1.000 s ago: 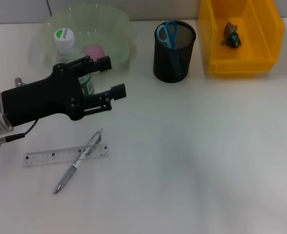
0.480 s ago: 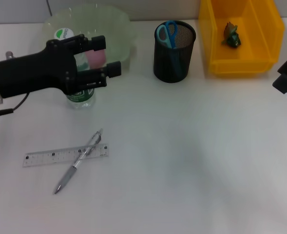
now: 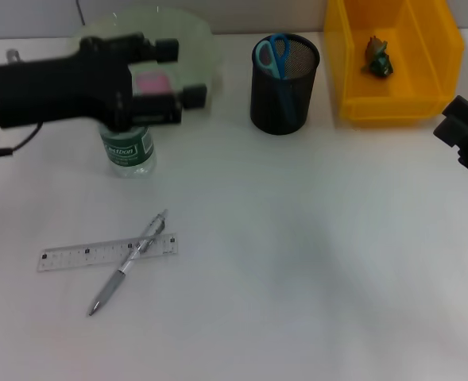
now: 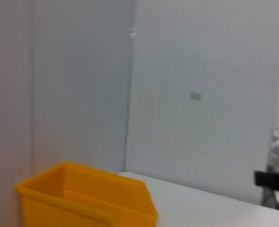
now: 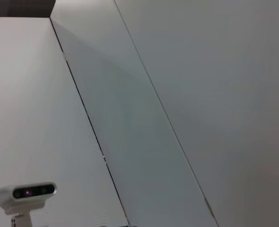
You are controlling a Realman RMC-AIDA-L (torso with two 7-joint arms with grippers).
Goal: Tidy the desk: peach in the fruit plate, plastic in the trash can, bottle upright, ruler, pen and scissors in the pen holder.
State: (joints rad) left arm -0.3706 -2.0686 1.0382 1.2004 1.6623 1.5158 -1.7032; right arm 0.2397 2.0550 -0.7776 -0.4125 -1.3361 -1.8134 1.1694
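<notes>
Since the earlier frames, the left gripper has been raised off the clear plastic bottle with the green label, which is left standing upright on the white desk just in front of the pale green translucent fruit plate. Its fingers are seen spread apart, holding nothing, above the plate and the pink peach inside it. The right gripper has been brought a little further in at the desk's right edge; whether its jaws are open cannot be told. Blue-handled scissors stand in the black mesh pen holder. A crumpled plastic scrap lies in the yellow bin. The transparent ruler lies flat near the desk's front left, crossed by the silver pen, which rests on it.
</notes>
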